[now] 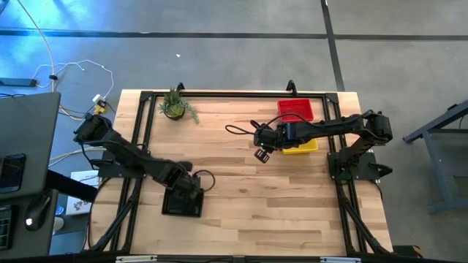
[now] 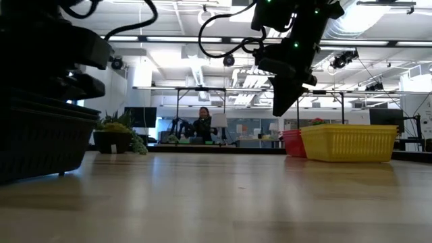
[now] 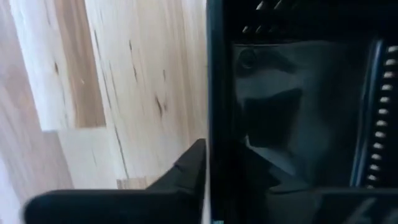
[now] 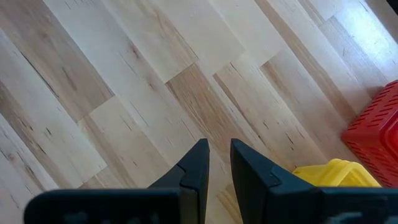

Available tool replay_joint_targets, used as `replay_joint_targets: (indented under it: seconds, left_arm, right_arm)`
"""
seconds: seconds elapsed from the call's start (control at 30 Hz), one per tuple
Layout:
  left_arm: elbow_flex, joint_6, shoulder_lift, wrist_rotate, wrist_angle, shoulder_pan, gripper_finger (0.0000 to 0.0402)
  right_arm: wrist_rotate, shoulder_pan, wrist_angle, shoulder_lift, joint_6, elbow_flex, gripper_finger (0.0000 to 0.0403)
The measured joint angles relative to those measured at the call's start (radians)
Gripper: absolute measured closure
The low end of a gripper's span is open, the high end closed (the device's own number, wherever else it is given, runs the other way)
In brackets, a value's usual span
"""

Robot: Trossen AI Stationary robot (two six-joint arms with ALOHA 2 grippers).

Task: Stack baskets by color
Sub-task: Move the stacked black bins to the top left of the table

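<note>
Left tool (image 1: pixel 191 191) is set down on the black baskets (image 1: pixel 182 201) at the near-left of the surface (image 1: pixel 241 175), one finger (image 3: pixel 186 171) outside the wall; whether the rim is pinched cannot be told. Right tool (image 1: pixel 263 151) hangs mid-surface, its fingers nearly together and empty — the yellow baskets (image 1: pixel 301 147) and red baskets (image 1: pixel 295 109) lie just behind it, nearer the right arm. Stack counts cannot be made out — the arms cover them.
</note>
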Motion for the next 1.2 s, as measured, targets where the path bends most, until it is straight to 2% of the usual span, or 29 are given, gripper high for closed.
replay_joint_targets:
  seconds: [0.13, 0.3, 0.77, 1.0, 1.2]
  left_arm:
    - [0.000, 0.076, -0.001, 0.007, 0.047, 0.044, 0.0393]
    - [0.000, 0.203, -0.001, 0.008, 0.092, 0.139, 0.0389]
    - [0.000, 0.534, -0.001, 0.006, 0.257, 0.515, 0.0400]
    - [0.001, 0.658, -0.002, 0.005, 0.242, 0.673, 0.0401]
    - [0.002, 0.751, -0.003, 0.004, 0.089, 0.775, 0.0401]
  right_arm:
    - [0.000, 0.000, 0.000, 0.000, -0.001, 0.000, 0.0350]
    - [0.040, 0.000, 0.000, 0.000, -0.001, 0.000, 0.0350]
    - [0.042, 0.000, 0.000, 0.000, -0.001, 0.000, 0.0350]
    - [0.042, 0.000, 0.012, 0.000, 0.000, 0.000, 0.0350]
    - [0.042, 0.000, 0.012, 0.000, 0.003, 0.000, 0.0350]
